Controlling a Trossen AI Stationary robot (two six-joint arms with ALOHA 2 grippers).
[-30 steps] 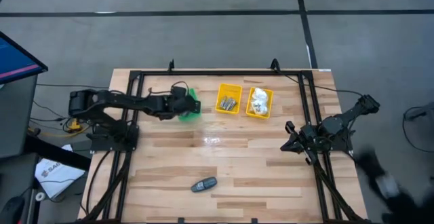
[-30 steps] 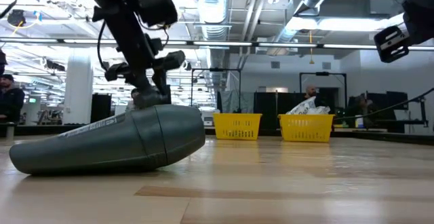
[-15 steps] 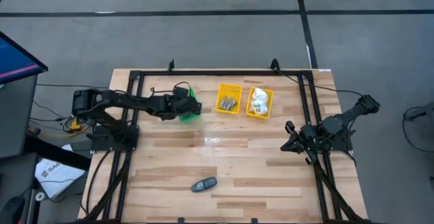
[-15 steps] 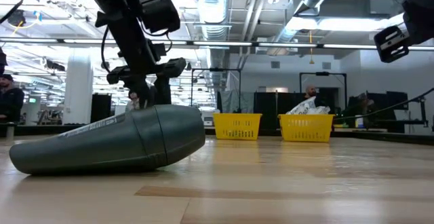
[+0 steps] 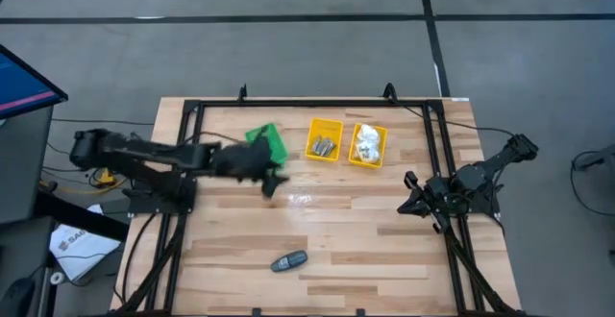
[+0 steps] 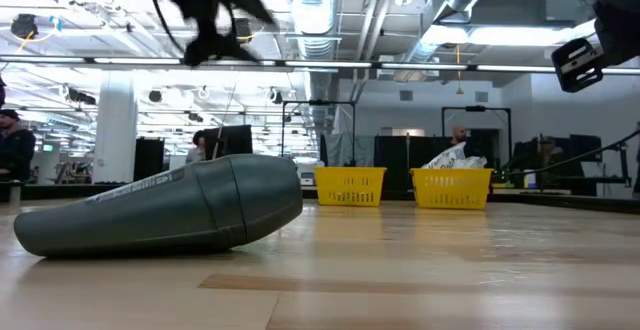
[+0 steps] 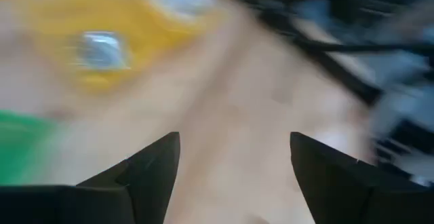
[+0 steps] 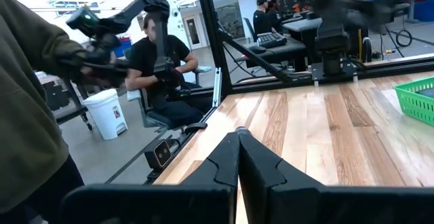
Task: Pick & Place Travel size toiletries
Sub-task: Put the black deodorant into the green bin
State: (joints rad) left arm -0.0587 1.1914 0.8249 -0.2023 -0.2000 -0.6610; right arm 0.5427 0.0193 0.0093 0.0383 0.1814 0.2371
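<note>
A dark grey oval gadget (image 5: 288,260) lies on its side on the wooden table near the front edge; it looms large in the low view (image 6: 170,210). White packets (image 5: 365,143) fill the right yellow bin (image 5: 368,159), and silver metal pieces (image 5: 323,146) lie in the left yellow bin (image 5: 325,126). My left gripper (image 5: 273,182) hovers open and blurred just in front of the green bin (image 5: 266,142), nothing between its fingers (image 7: 234,139). My right gripper (image 8: 238,137) rests shut at the table's right side (image 5: 407,206).
A black metal frame (image 5: 317,103) runs along the table's far edge and down both sides. Bare wood lies between the bins and the gadget. A seated person (image 8: 159,54) and a sleeve (image 8: 27,88) show beyond the table in the right wrist view.
My left gripper has opened over the green bin, then risen and swung quickly away from it toward the table's near edge, uncovering the bin. The gadget and my right arm have stayed still.
</note>
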